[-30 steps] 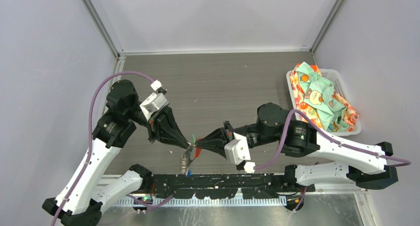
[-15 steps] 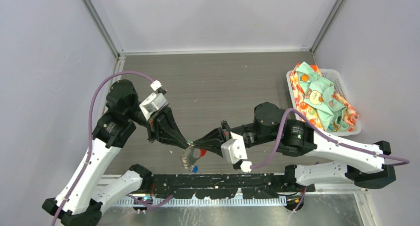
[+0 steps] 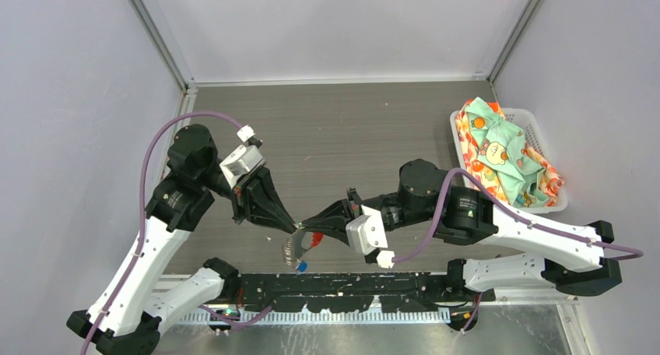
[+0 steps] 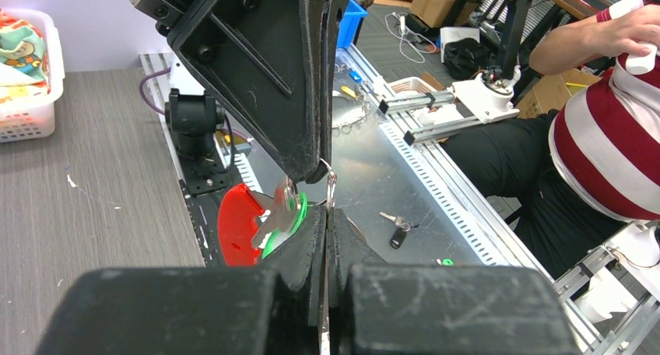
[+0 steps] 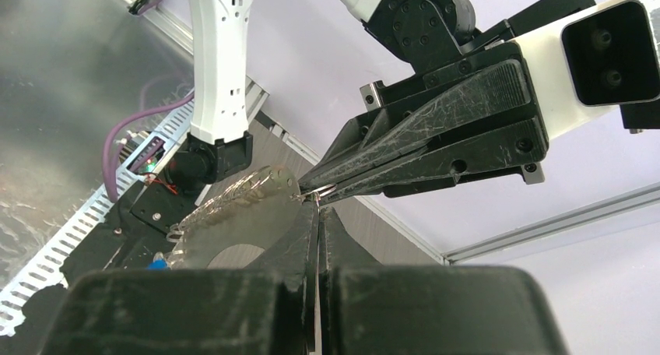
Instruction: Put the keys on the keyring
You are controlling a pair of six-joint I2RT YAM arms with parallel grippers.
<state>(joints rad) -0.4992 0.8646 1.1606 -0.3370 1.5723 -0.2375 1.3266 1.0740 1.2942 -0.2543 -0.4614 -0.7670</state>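
Top view: left gripper (image 3: 292, 226) and right gripper (image 3: 305, 225) meet tip to tip at lower centre of the frame, just above the black rail at the near edge of the grey wood-grain table (image 3: 335, 129). Both sets of jaws are clenched. The keyring (image 3: 289, 250), a short silvery linked chain with a red-headed key, hangs from that meeting point: the chain drops below the left tip and the key sits under the right tip. A small blue-headed key (image 3: 301, 266) is at the chain's bottom end. In the left wrist view, the left gripper (image 4: 327, 234) pinches a thin silver wire part of the bundle, with the right gripper (image 4: 315, 168) coming down from the top of the frame onto the same spot. The red-headed key (image 4: 233, 234) and a green-headed key (image 4: 294, 215) with a silver blade are just left of centre. In the right wrist view, the right gripper (image 5: 317, 215) touches the left gripper's tip (image 5: 311, 190) at centre, with the chain (image 5: 233, 207) blurred at left. Which link each one grips I cannot tell. A white plastic basket (image 3: 531, 120) holding patterned cloth (image 3: 502, 152) is at right.
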